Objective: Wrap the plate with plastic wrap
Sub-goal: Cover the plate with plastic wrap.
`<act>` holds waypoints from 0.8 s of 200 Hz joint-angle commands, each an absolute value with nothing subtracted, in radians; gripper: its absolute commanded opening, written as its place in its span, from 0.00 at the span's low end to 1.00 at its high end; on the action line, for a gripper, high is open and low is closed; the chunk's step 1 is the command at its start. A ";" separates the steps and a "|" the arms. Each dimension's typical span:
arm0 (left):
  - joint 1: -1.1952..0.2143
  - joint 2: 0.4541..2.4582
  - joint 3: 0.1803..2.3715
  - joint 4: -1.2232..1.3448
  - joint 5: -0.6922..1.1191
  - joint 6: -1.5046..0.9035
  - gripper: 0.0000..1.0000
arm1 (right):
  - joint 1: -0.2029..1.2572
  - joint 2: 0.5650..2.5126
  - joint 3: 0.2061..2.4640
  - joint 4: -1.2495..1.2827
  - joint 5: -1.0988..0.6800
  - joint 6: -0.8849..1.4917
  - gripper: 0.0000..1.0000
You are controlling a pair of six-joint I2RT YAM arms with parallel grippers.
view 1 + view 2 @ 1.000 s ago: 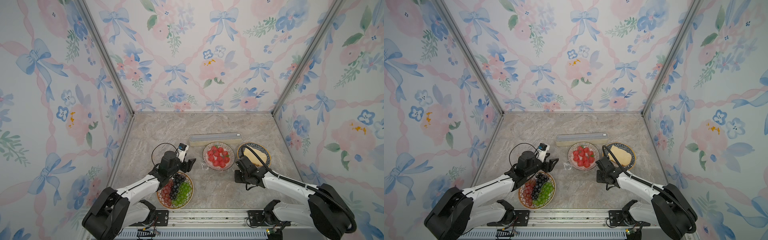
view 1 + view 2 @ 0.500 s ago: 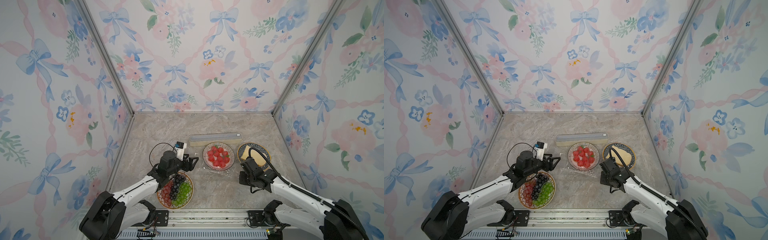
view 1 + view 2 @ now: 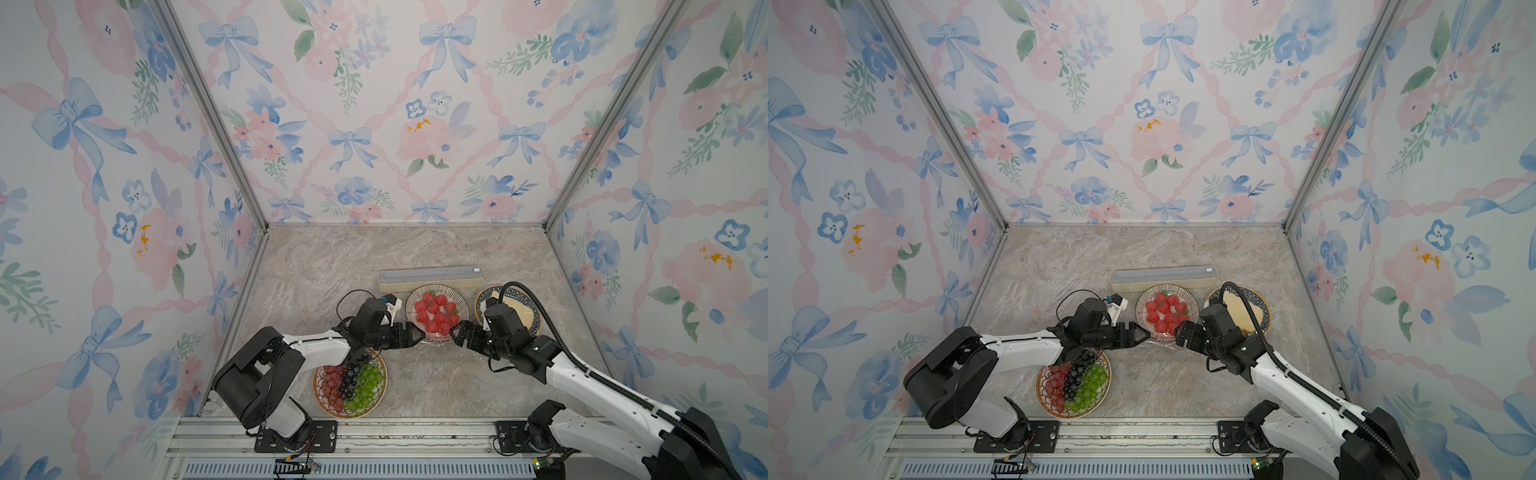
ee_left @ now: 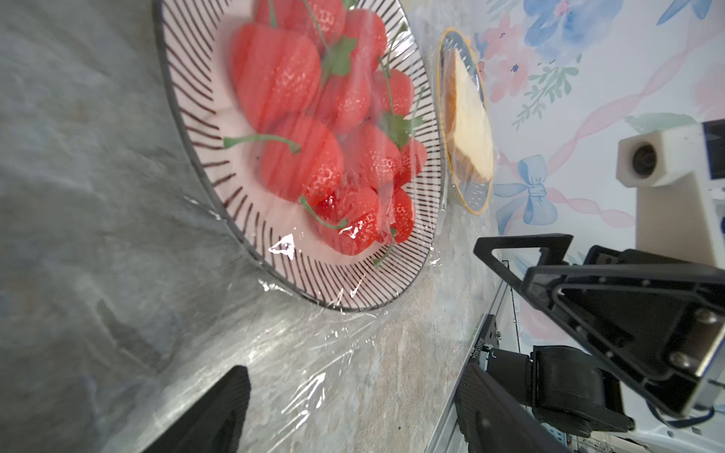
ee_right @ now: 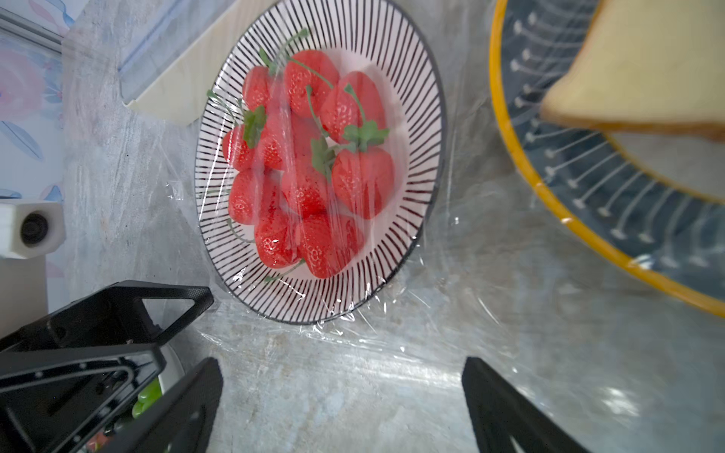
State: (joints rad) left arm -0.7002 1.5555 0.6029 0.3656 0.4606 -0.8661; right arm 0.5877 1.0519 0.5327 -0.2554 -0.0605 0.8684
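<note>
Right gripper is springing apart, freeing the plastic wrap draped over the strawberry plate. Left gripper is likewise apart. The loose hem probably needs tucking.

Black-striped white plate, red strawberries

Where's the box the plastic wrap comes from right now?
In both top views the long cream box lies just behind the strawberry plate, its right end near the bread plate.
</note>
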 commanded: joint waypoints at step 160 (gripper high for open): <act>-0.664 1.724 0.691 0.572 0.468 -0.915 0.77 | 0.487 1.348 0.487 0.198 -0.275 1.025 0.98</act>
State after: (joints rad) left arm -0.6949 1.7744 0.7311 0.5140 0.4938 -0.9211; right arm 0.4812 1.3926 0.5076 0.2237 -0.2886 1.0328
